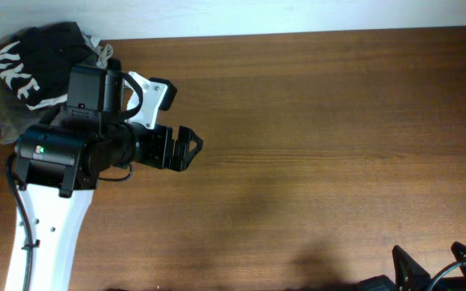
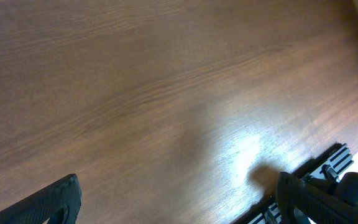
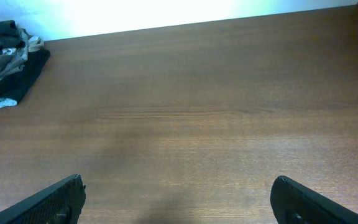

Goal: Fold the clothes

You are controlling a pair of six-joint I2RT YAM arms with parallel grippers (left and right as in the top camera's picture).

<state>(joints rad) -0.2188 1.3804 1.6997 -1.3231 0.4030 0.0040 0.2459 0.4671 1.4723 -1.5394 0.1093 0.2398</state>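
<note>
The black T-shirt [image 1: 43, 56] lies crumpled in the table's [image 1: 322, 105] far corner at about 10 o'clock in the overhead view, with part of its white lettering showing. It rests on top of a grey-brown garment [image 1: 5, 117] whose edge sticks out below it toward 7 o'clock. Neither arm touches the pile.

The left gripper [image 1: 192, 148] hangs over bare wood just beside the pile, on its 4 o'clock side, and points toward 3 o'clock. Its jaws are spread wide with nothing between them. The left wrist view shows only wood grain between the two dark fingertips [image 2: 61, 196].

The right gripper [image 3: 178, 182] sits at the table's edge at about 5 o'clock in the overhead view, well apart from the shirt. Its jaws are also spread wide and hold nothing. From its wrist camera, the heap of clothes appears far off at 10 o'clock, against the pale wall [image 3: 166, 12].
</note>
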